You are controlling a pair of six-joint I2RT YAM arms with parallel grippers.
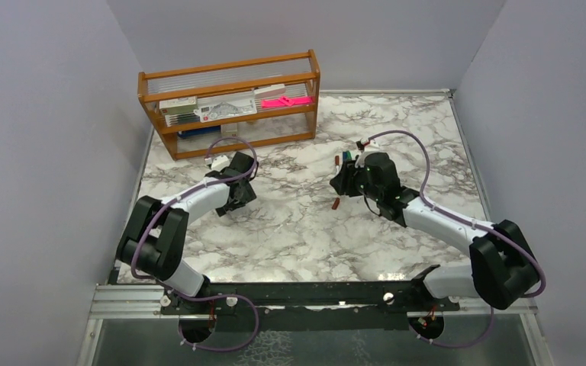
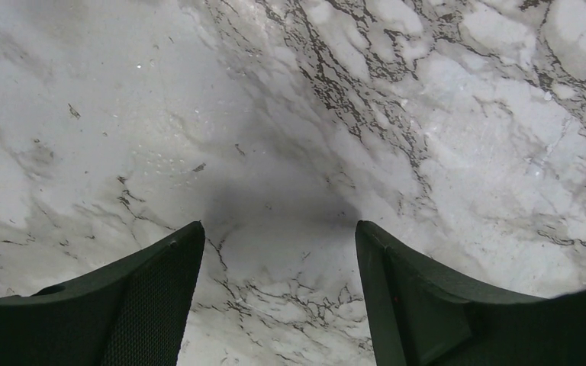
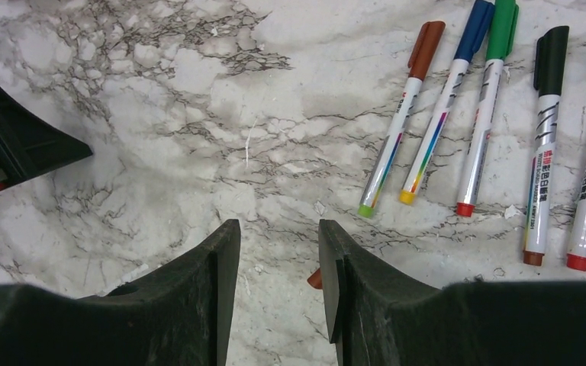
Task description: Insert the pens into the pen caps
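My left tool point(image 2: 278, 225) hangs low over the white, grey-veined marble counter point(image 2: 427, 114) with its fingers spread wide and nothing between them, only its own shadow ahead. My right tool point(image 3: 278, 223) has its fingers apart by a narrower gap, also holding nothing. Ahead and to the right of that tool, five slim white-barrelled marker pens point(image 3: 482, 114) lie flat in a rough row, close together and well clear of the fingers. Each has a short tube-shaped plastic cap point(image 3: 477, 30) seated on its far end: brown, blue, green, black and light green. The small coloured tails point back toward the tool. A small red plastic piece point(image 3: 314, 279) peeks out just beside the right finger. It is mostly hidden, so I cannot tell what it is.
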